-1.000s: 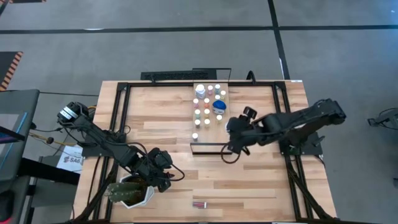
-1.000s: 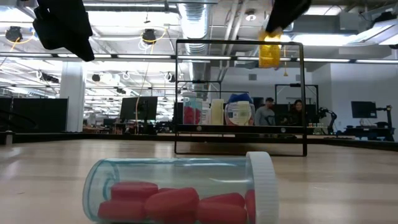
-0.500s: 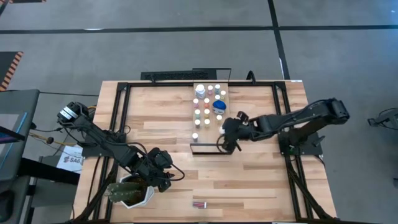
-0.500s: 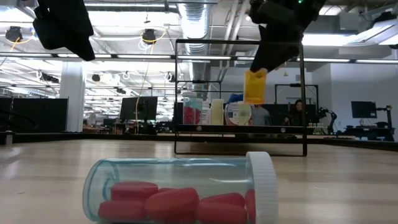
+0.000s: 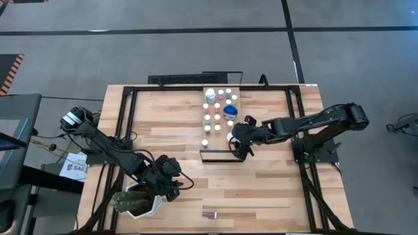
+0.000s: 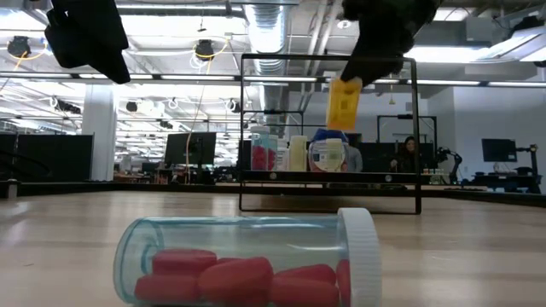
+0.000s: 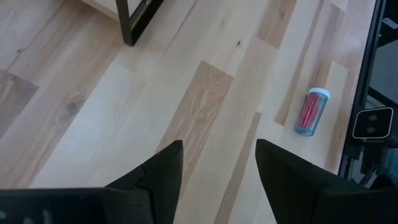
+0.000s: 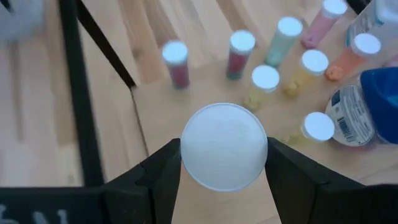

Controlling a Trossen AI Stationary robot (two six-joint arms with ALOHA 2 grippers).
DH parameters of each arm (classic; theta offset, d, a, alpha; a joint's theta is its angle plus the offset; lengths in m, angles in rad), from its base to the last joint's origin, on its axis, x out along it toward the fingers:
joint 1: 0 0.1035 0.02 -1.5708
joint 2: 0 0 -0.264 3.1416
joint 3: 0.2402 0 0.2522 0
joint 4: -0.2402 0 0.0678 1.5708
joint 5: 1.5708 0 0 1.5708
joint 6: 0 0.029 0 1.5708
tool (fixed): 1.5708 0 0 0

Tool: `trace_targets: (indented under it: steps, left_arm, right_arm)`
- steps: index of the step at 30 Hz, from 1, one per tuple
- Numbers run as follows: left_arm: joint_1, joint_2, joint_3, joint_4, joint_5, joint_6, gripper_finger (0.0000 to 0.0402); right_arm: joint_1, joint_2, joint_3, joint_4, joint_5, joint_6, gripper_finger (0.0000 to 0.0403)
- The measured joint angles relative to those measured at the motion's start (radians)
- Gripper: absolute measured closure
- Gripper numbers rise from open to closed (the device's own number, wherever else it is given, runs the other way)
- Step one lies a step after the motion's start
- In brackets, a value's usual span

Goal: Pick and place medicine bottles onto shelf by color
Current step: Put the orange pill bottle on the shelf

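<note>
Above, the right gripper (image 8: 222,163) grips a white-capped yellow bottle (image 6: 343,104) over the shelf (image 5: 210,148), near its dark-framed end. Left gripper (image 7: 217,167), fingers apart and empty, probably hovers beside the plant pot (image 5: 138,202); a red-filled bottle (image 5: 209,214) lies on the table (image 5: 274,189).

both arms are dark, nearly black, built of slim tube-like links joined by chunkier rounded joint housings. the left arm (image 5: 117,153) has a round black-and-white part at its base end, with thin cables beside it. the right arm (image 5: 313,123) has a bulky rounded joint at its outer end and rests on a dark base block. the left end effector (image 7: 214,171) has two matte black fingers (image 7: 158,171) with angled flat faces; the right end effector (image 8: 224,171) has the same matte black wedge-shaped fingers (image 8: 161,171).
</note>
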Motion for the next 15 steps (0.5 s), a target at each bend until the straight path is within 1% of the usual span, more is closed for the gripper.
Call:
trace_targets:
  steps: [5, 9, 12, 15]
  left_arm:
    - [0.002, 0.000, 0.000, 0.000, 0.000, 0.000, 0.0214]
    - [0.002, 0.000, 0.000, 0.000, 0.000, -0.001, 0.0214]
    - [0.002, 0.000, 0.000, 0.000, 0.000, -0.005, 0.0214]
    - [0.002, 0.000, 0.000, 0.000, 0.000, -0.004, 0.0214]
  right_arm:
    - [0.003, -0.061, 0.001, 0.008, -0.009, 0.107, 0.0180]
    - [-0.011, -0.099, 0.002, 0.006, 0.015, 0.303, 0.0181]
    - [-0.032, -0.092, 0.002, -0.032, 0.069, 0.454, 0.0180]
    - [-0.060, -0.052, 0.002, -0.071, 0.078, 0.541, 0.0180]
